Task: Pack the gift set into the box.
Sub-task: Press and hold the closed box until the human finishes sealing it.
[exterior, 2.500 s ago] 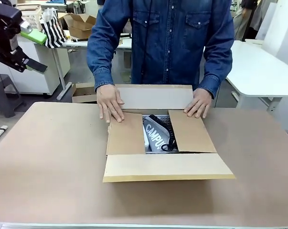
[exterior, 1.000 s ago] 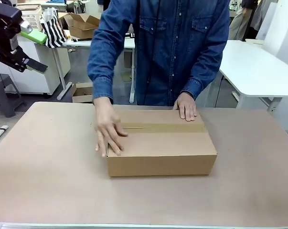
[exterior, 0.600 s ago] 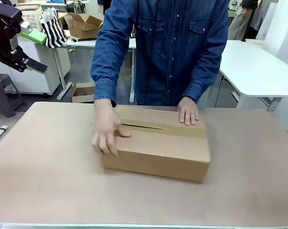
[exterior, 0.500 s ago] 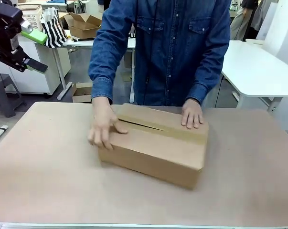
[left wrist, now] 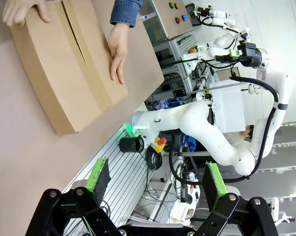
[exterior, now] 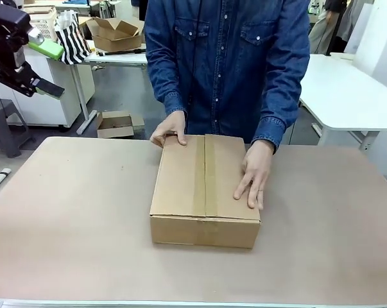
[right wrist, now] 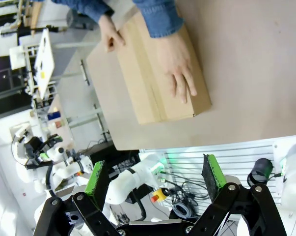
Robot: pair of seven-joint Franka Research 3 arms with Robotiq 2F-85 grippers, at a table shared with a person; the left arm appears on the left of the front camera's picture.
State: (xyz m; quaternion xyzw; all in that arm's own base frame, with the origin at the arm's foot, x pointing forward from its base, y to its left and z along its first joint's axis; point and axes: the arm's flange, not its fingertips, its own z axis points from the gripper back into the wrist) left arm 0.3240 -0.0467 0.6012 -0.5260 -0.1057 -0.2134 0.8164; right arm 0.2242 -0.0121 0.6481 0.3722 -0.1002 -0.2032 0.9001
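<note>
Large brown corrugated cardboard box (exterior: 205,186) sits mid-table (exterior: 65,218), flaps shut, short end toward the robot. One hand of the person (exterior: 169,130) grips the box's far left corner; the other hand (exterior: 254,176) lies flat on its top, right of the seam. Front view reads the seam as a plain line; left wrist view catches a dark slit there on the box (left wrist: 64,64). Left gripper (exterior: 49,67) hangs high, well off the box's far left, fingers spread, nothing held (left wrist: 155,177). Right gripper (right wrist: 153,174) likewise spread and bare, well above the box (right wrist: 152,73). Half a second back the box lay skewed, long side forward; earlier its flaps stood open on the gift set, now covered.
</note>
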